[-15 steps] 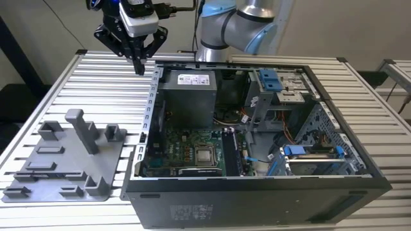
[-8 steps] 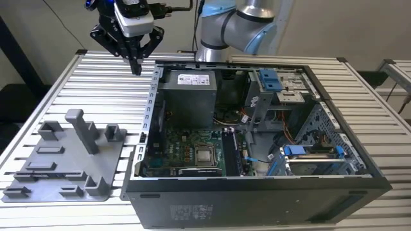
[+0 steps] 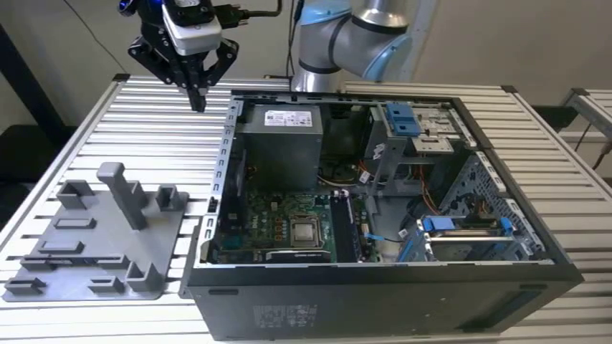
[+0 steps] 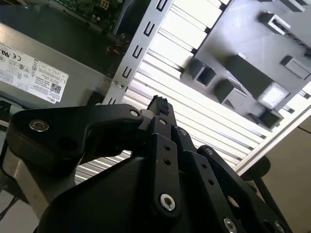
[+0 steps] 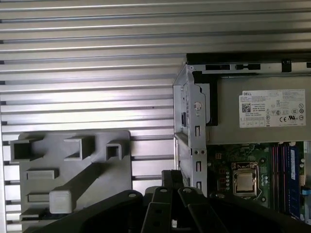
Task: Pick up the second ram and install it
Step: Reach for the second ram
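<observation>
The gripper (image 3: 199, 106) hangs above the slatted table (image 3: 143, 136), just outside the rear corner of the open computer case (image 3: 383, 287), on the exterior view's left. Its two fingers are pressed together into one dark point, and nothing shows between them. The second wrist view gives the same closed tip (image 4: 160, 104) over the slats.

The second ram is well apart from the gripper, down inside the case. Slim dark strips stand on edge in the memory slots just beside the processor socket (image 3: 306, 231), at the edge of the green motherboard (image 3: 263, 222). I take the second ram (image 3: 346, 226) to be among them, but I cannot tell which strip it is. In the first wrist view the same narrow band (image 5: 279, 177) runs alongside the socket (image 5: 244, 182) — long, thin and dark, with a bluish strip next to it.

The grey tray (image 3: 105, 251) lies on the table beside the case, on the side towards the exterior view's left. Its blocks and upright post are plain grey.

The power supply (image 5: 228, 121) carries a white label (image 5: 269, 108) with black print, a square code and a row of small approval marks. The same label shows in the second wrist view (image 4: 29, 77). A second pale sticker (image 3: 287, 315) sits on the case's dark outer wall — its print is too small to make out.
</observation>
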You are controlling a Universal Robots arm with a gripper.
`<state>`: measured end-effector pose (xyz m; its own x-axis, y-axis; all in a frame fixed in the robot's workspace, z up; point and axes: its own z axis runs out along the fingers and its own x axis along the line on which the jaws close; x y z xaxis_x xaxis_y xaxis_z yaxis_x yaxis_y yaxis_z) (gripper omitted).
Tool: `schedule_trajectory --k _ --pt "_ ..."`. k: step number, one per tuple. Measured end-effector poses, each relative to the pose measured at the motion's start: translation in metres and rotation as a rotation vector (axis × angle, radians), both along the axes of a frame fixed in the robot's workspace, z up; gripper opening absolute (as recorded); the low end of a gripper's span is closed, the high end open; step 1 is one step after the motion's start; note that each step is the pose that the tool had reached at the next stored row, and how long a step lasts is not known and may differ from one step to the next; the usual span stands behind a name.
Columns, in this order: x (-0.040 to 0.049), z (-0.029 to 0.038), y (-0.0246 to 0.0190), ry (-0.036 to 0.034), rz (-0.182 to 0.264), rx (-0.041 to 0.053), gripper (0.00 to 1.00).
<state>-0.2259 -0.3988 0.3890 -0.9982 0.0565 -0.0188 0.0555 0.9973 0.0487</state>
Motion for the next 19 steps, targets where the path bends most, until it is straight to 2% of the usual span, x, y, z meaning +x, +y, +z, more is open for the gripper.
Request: schedule_trajectory --k 19 --pt "-0.017 -0.0008 0.0 0.0 0.003 0.0 0.11"
